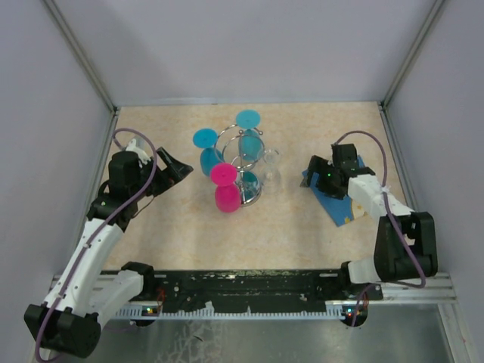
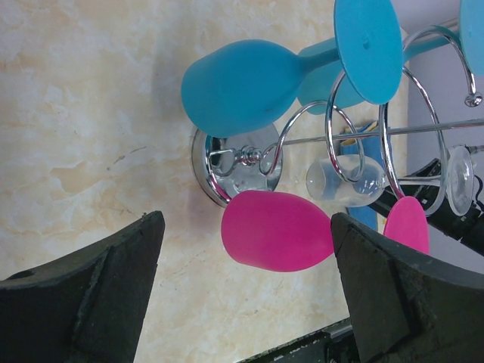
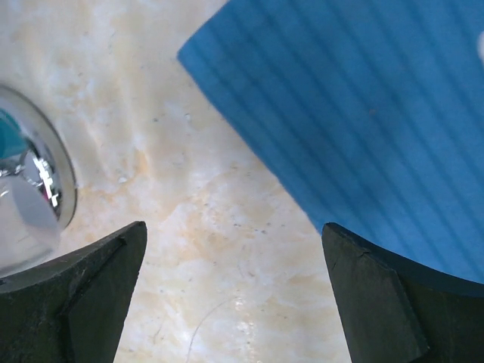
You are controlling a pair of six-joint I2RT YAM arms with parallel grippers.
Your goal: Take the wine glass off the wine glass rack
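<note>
The chrome wine glass rack stands mid-table with glasses hanging upside down from its loops: a pink glass, two teal glasses and a clear glass. In the left wrist view the pink glass hangs ahead between my open fingers, the teal glass above it, the clear glass behind and the rack's mirror base on the table. My left gripper is open, left of the rack. My right gripper is open and empty, right of the rack.
A blue mat lies under the right gripper, also seen in the right wrist view. The rack's base edge shows at that view's left. Grey walls enclose the table on three sides.
</note>
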